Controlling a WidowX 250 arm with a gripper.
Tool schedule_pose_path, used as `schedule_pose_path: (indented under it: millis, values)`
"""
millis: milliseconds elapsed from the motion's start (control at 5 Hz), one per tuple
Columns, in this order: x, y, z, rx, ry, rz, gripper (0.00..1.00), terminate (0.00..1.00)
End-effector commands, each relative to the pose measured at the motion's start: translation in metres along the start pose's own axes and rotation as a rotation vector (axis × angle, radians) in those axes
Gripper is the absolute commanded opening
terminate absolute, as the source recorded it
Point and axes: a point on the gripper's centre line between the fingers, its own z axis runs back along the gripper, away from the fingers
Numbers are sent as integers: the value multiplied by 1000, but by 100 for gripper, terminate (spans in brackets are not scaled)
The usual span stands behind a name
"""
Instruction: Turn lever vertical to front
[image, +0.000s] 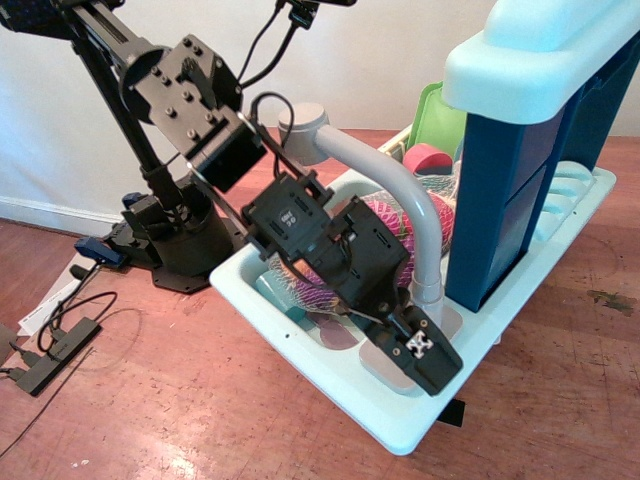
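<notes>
- A power strip (45, 350) with cables lies on the red-brown floor at the far left edge
- The arm base (175, 235) stands near the left, by the white wall, just behind the sink's left corner
- The arm (200, 110) slants down from the top left over the pale sink unit (300, 350)
- Pink mesh netting (395, 215) with coloured items lies in the basin, partly under the wrist
- The gripper (420, 350) is low over the sink's front rim, beside the foot of the faucet (400, 190); its fingers face away, so I cannot tell how far open it is or whether it has hold of anything
- The lever (385, 372) is at the faucet's base column near the front rim; only a pale bit shows under the gripper, and its angle cannot be made out
- A green board (437, 120) and a pink block (428, 158) sit at the back of the sink
- A blue cabinet (510, 190) with a pale top fills the right side
</notes>
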Motion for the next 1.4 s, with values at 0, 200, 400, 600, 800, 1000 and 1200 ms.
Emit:
schedule_pose_path:
  millis: [0, 200, 400, 600, 800, 1000, 1200]
  values:
    - [15, 32, -11, 30, -60, 96, 100, 0]
    - [14, 47, 0, 40, -80, 119, 100, 0]
    - [15, 61, 18, 53, -96, 133, 100, 0]
    - [18, 72, 35, 63, -114, 136, 100, 0]
    - [14, 83, 36, 74, -86, 131, 100, 0]
    - [1, 99, 56, 95, -72, 130, 100, 0]
    - [0, 100, 91, 126, -40, 86, 100, 0]
